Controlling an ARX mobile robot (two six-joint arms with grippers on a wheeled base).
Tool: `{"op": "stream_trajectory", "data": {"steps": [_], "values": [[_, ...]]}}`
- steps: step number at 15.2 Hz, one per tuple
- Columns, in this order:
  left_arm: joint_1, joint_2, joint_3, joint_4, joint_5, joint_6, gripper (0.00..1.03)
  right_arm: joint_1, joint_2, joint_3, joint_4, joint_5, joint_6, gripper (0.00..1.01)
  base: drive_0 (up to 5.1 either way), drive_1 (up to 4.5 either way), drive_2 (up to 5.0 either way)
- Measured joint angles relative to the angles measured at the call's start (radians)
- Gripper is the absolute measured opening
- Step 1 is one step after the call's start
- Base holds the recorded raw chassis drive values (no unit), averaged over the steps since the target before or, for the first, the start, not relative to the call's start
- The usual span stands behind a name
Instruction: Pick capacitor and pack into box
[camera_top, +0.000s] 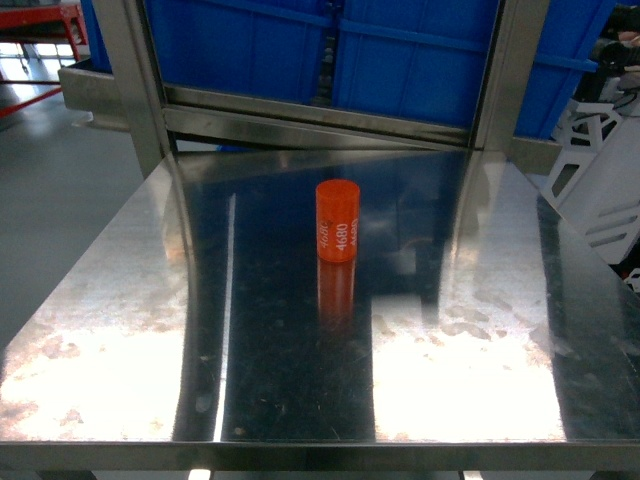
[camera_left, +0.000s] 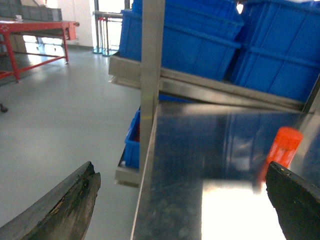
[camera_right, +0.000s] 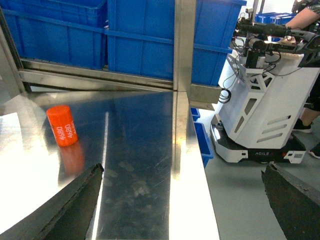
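While both grippers gape, the capacitor (camera_top: 338, 220) stands well apart.

Orange capacitor (camera_top: 338, 220) upright on steel table (camera_top: 120, 300)

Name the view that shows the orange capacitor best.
Head view: the capacitor stands upright mid-table, sharp, its 4680 print legible. The right wrist view shows it whole but off to the left; the left wrist view shows it blurred, partly hidden.
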Motion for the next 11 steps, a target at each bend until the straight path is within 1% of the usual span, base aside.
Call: {"op": "stream_trajectory", "data": {"steps": [1, 2, 3, 4, 5, 6, 7, 11], "values": [[-0.058, 0.236, 0.001, 0.243, -0.047, -0.025, 0.98, 0.000, 0.000, 0.000, 0.000, -0.001, 0.000, 0.98, 0.0, 0.00, 0.0], [-0.058, 0.559, 0.024, 0.541, -0.056, -0.028, 0.98, 0.000, 0.000, 0.000, 0.000, 0.000, 0.000, 0.98, 0.0, 0.00, 0.0], [-0.063, 0.815, 0.103, 0.770, -0.056, -0.029, 0.98, 0.000, 0.000, 0.000, 0.000, -0.001, 0.000, 0.98, 0.0, 0.00, 0.0], [-0.100, 1.103, 0.251, 0.989, -0.040, -0.035, 0.98, 0.000, 0.000, 0.000, 0.001, -0.001, 0.000, 0.98, 0.0, 0.00, 0.0], [-0.133, 1.298, 0.365, 1.065, -0.038, -0.036, 0.98, 0.000, 0.000, 0.000, 0.000, -0.001, 0.000, 0.98, 0.0, 0.00, 0.0], [-0.168, 1.497, 0.488, 1.045, -0.040, -0.037, 0.98, 0.000, 0.000, 0.000, 0.000, -0.001, 0.000, 0.98, 0.0, 0.00, 0.0], [-0.204, 1.641, 0.591, 1.000, -0.040, -0.043, 0.98, 0.000, 0.000, 0.000, 0.000, -0.001, 0.000, 0.98, 0.0, 0.00, 0.0], [-0.255, 1.791, 0.748, 0.961, -0.041, -0.047, 0.98, 0.000, 0.000, 0.000, 0.000, -0.001, 0.000, 0.98, 0.0, 0.00, 0.0]]}}
